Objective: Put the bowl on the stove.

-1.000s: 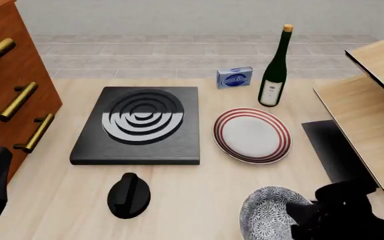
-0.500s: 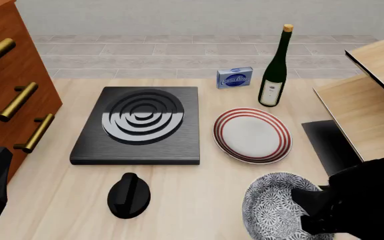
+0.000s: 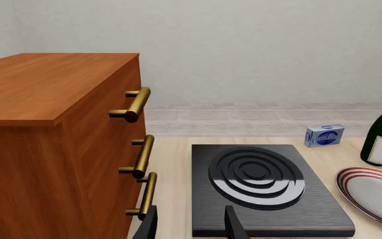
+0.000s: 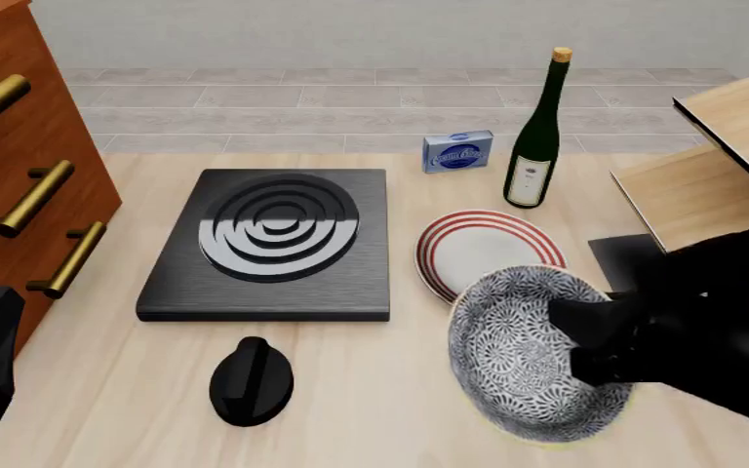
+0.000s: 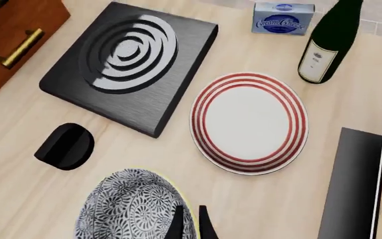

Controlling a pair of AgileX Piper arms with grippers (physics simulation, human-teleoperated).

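A: Where is the round deep bowl with the blue-grey and white flower pattern (image 4: 521, 351)?

B: In the front view it is lifted and tilted, its opening turned up toward the camera, and it covers the near edge of the flat white plate with red rings (image 4: 479, 249). The right gripper (image 5: 189, 223) is clamped on its rim; in the right wrist view the two thin fingers (image 5: 176, 225) stand very close together on the rim.

A: And the flat square black stove with glossy rings (image 4: 270, 244)?

B: It lies to the left of the bowl, well apart, with the small black round knob (image 4: 250, 381) in front of it.

A: How will the bowl handle?

B: It looks like glazed ceramic, so probably stiff, a little heavy, slippery and fragile. Held at one edge only, it may swing or slip, so a slow and level carry seems wise. The rim is likely the only good place, because the wall is too wide for the jaws.

A: What about the left gripper (image 3: 191, 226)?

B: It hangs near the brown wooden drawer cabinet with brass handles (image 3: 58, 149). Its fingers are spread and grasp nothing.
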